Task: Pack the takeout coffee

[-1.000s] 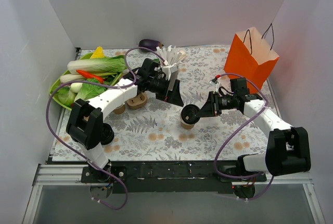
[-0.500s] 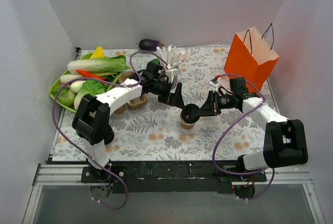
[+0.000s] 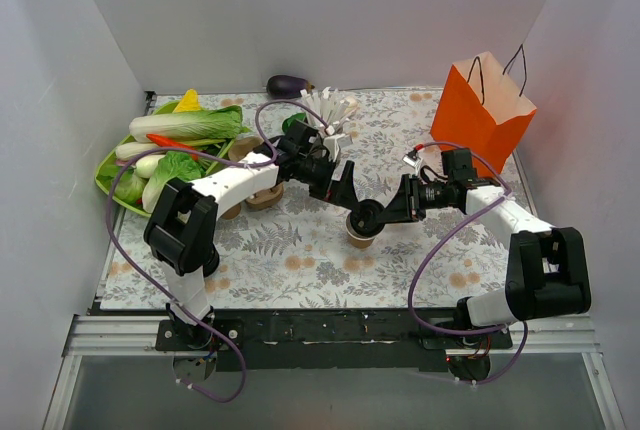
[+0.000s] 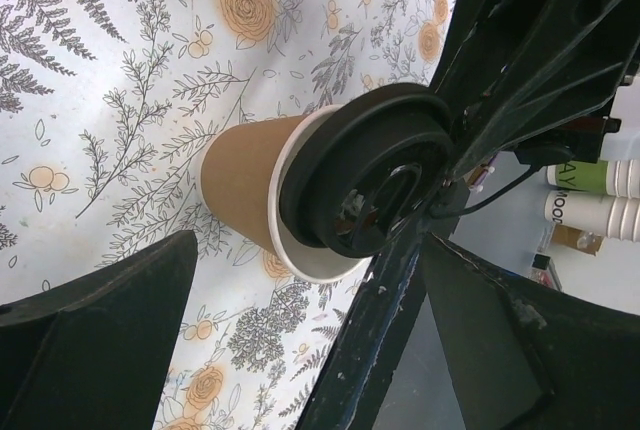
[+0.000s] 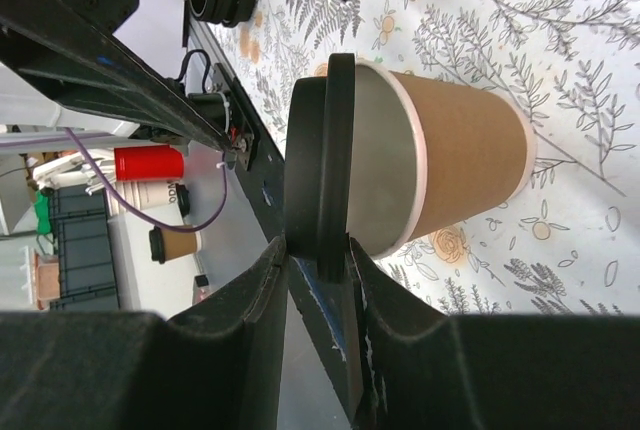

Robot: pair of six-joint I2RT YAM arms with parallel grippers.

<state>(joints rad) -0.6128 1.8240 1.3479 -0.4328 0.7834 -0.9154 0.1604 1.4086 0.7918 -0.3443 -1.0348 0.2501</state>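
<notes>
The takeout coffee cup [image 3: 359, 239] stands upright on the flowered cloth, brown kraft paper with its mouth uncovered [image 5: 470, 165] [image 4: 240, 175]. My right gripper [image 3: 386, 214] [image 5: 318, 250] is shut on the edge of the black lid [image 5: 320, 165] [image 3: 366, 217]. The lid [image 4: 365, 180] hangs tilted just over the cup's mouth and is not seated on the rim. My left gripper [image 3: 343, 188] [image 4: 310, 250] is open just behind and left of the cup, nothing between its fingers. The orange paper bag [image 3: 485, 115] stands upright at the back right.
A green tray [image 3: 113, 182] of vegetables fills the left side. An eggplant [image 3: 289, 83] lies at the back wall. A grey cup of white sticks [image 3: 330, 118] stands behind the left gripper. A brown pulp carrier tray [image 3: 262, 194] lies under the left forearm.
My left gripper has moved right and forward, closer to the cup. The right gripper, lid and cup have stayed in place.
</notes>
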